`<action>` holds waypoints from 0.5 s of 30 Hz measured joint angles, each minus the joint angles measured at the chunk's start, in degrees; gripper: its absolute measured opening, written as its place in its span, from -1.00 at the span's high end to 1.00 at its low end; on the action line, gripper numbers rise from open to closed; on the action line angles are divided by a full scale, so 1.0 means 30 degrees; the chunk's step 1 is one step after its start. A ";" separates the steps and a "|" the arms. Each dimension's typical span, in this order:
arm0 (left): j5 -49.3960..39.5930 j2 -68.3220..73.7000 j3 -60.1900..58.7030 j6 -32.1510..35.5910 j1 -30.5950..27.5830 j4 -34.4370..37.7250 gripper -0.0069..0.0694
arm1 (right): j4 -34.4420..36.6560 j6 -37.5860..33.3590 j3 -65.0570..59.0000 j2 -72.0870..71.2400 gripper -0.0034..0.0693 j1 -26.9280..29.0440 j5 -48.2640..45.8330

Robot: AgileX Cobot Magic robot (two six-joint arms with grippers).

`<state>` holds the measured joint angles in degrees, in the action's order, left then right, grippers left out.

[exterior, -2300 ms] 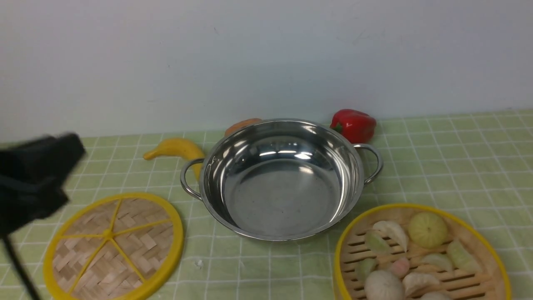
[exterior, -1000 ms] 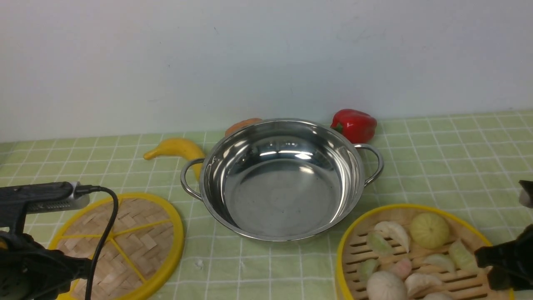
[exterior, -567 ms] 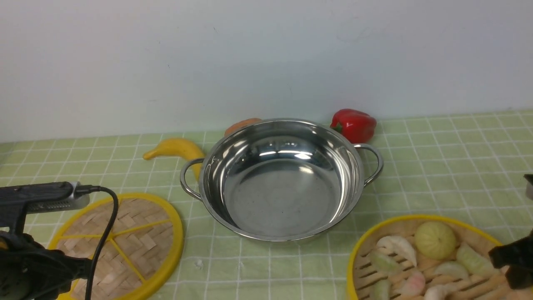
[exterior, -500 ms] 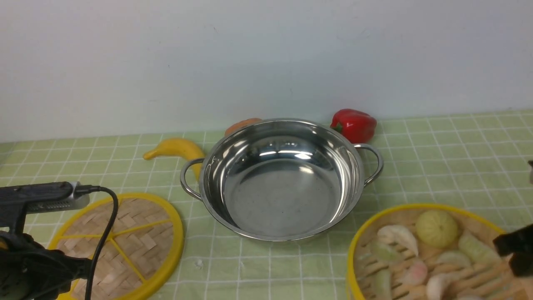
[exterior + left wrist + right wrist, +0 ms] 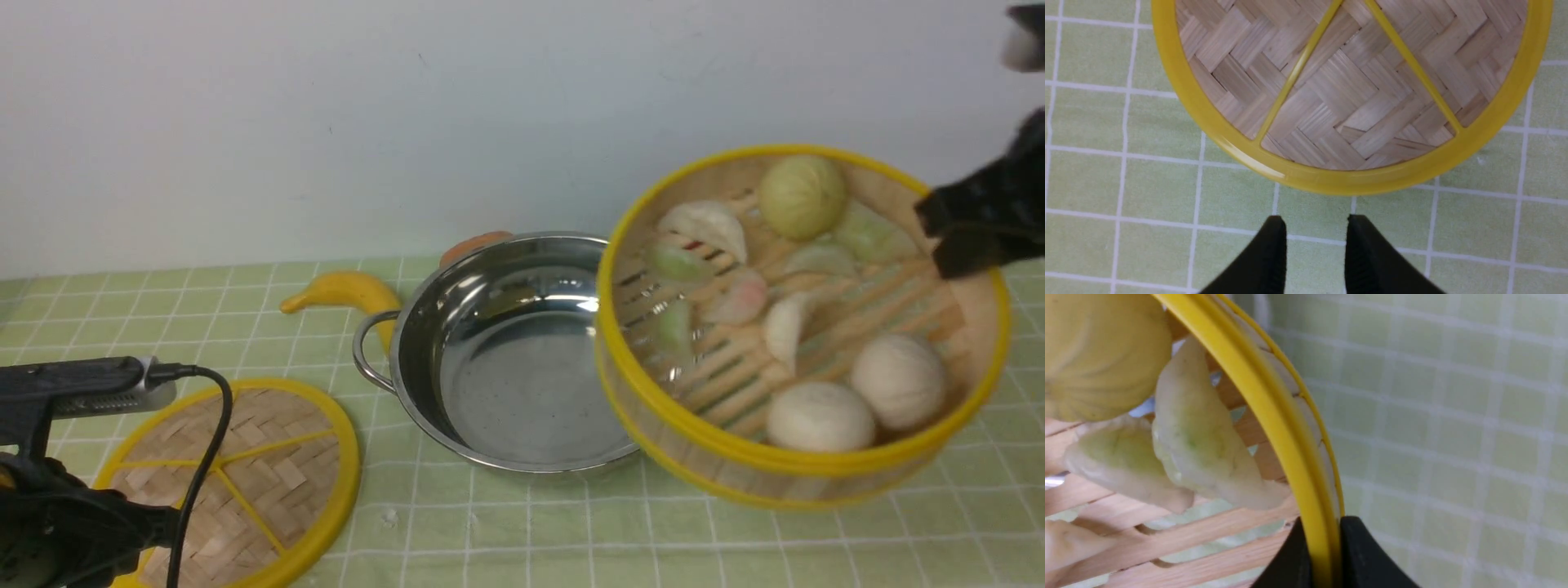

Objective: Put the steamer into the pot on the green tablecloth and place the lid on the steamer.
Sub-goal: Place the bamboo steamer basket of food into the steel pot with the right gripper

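Bamboo and yellow rim fill the right of the front view: the steamer (image 5: 878, 298) hangs clear of the green tablecloth (image 5: 245, 310), tilted so its slatted floor faces the camera, with pale dumplings and buns resting inside. It hides the right side of the pot (image 5: 522, 384), which stands empty on the cloth. The right gripper (image 5: 951, 237) is clamped on the steamer's far right edge; the right wrist view shows its two black fingers pinching the yellow rim (image 5: 1274, 404), one inside the wall and one outside. The lid (image 5: 229, 474) lies flat on the cloth, to the left of the pot and nearer the robot. The left gripper (image 5: 1314, 245) sits low just beside the lid's rim, not touching it, its fingers slightly apart with only cloth between them. A banana (image 5: 339, 290) lies behind the pot's left handle.
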<state>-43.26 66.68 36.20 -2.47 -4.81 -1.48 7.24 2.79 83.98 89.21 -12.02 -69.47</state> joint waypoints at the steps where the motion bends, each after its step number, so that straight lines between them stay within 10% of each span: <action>1: 0.0000 0.0000 0.0000 0.0000 0.0000 0.0000 0.29 | -0.0046 0.0151 0.0764 0.0819 0.69 -0.0609 0.0081; 15: 0.0128 0.0000 0.0000 0.0000 0.0000 0.0000 0.29 | -0.0573 0.1279 1.1914 1.2381 0.69 -0.3985 -0.0590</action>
<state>-42.88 66.68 36.20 -2.47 -4.81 -1.48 5.52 6.63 119.73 126.36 -23.98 -71.24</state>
